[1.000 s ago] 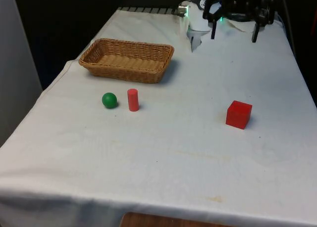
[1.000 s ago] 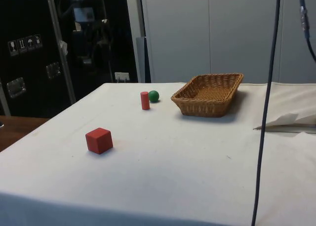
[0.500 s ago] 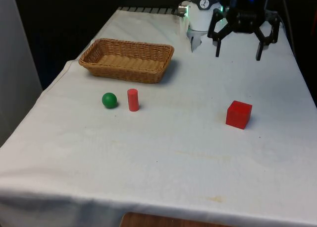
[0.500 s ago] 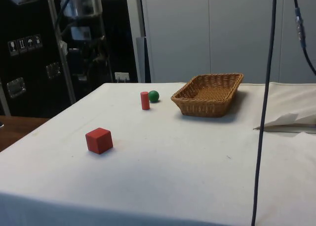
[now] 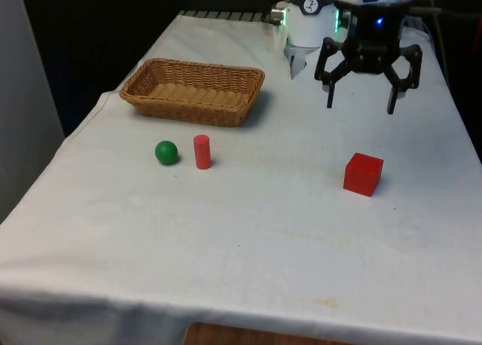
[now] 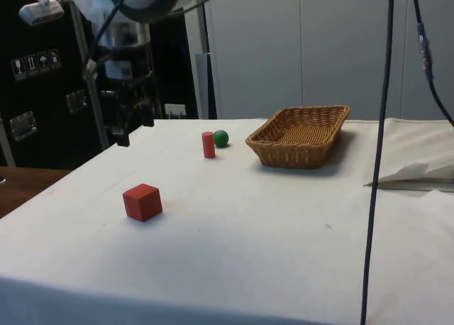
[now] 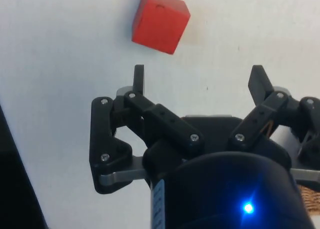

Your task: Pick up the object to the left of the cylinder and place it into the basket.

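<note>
Front view — claw (image 5: 361, 102) spread wide, above the cloth, beyond red cube (image 5: 364, 174).

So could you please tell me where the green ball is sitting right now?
The green ball rests on the table on the front view's left, just left of the red cylinder and in front of the wicker basket.

White-clothed table (image 5: 248, 232), dark cabinets (image 6: 42, 76), pale wall (image 6: 298, 48)

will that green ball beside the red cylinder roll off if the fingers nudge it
Probably: the green ball is round and rests free on flat cloth. The red cylinder close beside it might block one side. The gripper is open, far off.
</note>
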